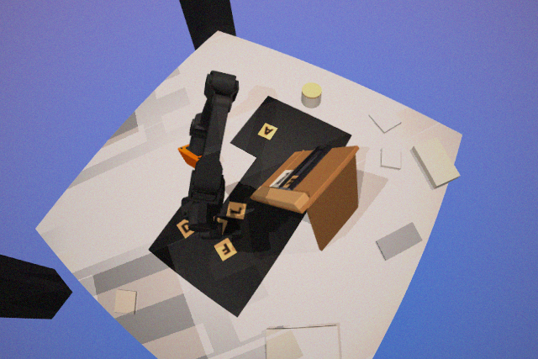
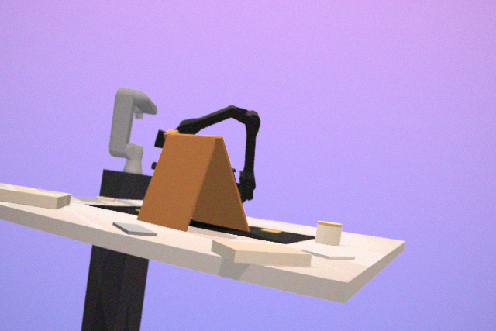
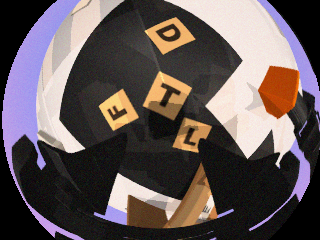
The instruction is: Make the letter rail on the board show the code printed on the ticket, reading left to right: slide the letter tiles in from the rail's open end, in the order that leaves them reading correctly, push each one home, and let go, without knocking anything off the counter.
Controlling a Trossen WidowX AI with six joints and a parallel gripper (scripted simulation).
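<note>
The brown board (image 1: 332, 172) (image 2: 176, 183) stands on the counter. Its dark rail (image 1: 311, 162) holds one tile (image 1: 291, 182) at the end by the thick block; its letter is hard to read. The white ticket (image 1: 280, 178) is beside the rail, its print illegible. Tiles T (image 3: 167, 95), L (image 1: 236, 210) (image 3: 190, 136), F (image 1: 225, 249) (image 3: 118, 110) and D (image 1: 185, 228) (image 3: 170, 35) lie on the black mat (image 1: 236, 294). Tile A (image 1: 266, 130) lies apart. My gripper (image 1: 236, 221) (image 3: 163, 140) is open and empty above the T, L, F, D group, partly hiding T in the top view.
A round tub (image 1: 311, 95) (image 2: 328, 233) stands beyond the mat near tile A. A cream block (image 1: 435, 162) (image 2: 264, 253) and a grey slab (image 1: 398, 240) (image 2: 135, 228) lie behind the board. An orange block (image 1: 189, 155) (image 3: 279, 90) is by the arm's base.
</note>
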